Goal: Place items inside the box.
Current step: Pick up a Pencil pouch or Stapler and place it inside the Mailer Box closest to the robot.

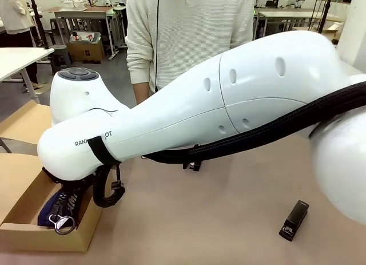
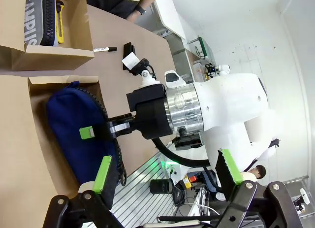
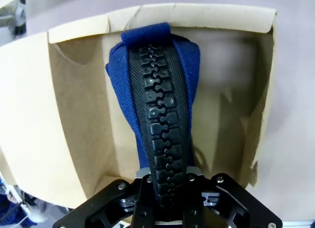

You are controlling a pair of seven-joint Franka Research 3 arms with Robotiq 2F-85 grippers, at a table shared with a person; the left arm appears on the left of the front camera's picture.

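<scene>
Front view. Shows right arm (image 1: 171, 113) stretched across the desk (image 1: 217, 219) from the right side to the near left corner, wrist down over an open cardboard box (image 1: 51, 237). Shows navy pouch (image 1: 50, 210) inside that box, one end with a metal ring (image 1: 62, 222) poking over the front wall. Shows black stapler (image 1: 294, 219) flat near the near edge, right of the middle, well apart from the box. Shows person (image 1: 189, 30) in a pale knit top at the far edge.

Right wrist view. Looks down into the box: navy pouch on its edge, chunky black zip (image 3: 162, 114) uppermost, running from the far wall back between the fingers of the right gripper (image 3: 167, 183). Jaws narrow, one either side of the zip; cannot tell whether pinching or loose.

Left wrist view. Shows left gripper (image 2: 165, 171) aimed at the right arm's wrist, green pads (image 2: 103, 173) well apart, jaws wide, holding nothing. Shows second box (image 2: 54, 58) just beside the first, grey pouch (image 2: 33, 21) lettered "CAMPUS" and yellow utility knife (image 2: 60, 21) side by side inside. Shows black marker (image 2: 105, 49) on bare desk near that box, small black object (image 2: 128, 47) just past it, too small to name.
</scene>
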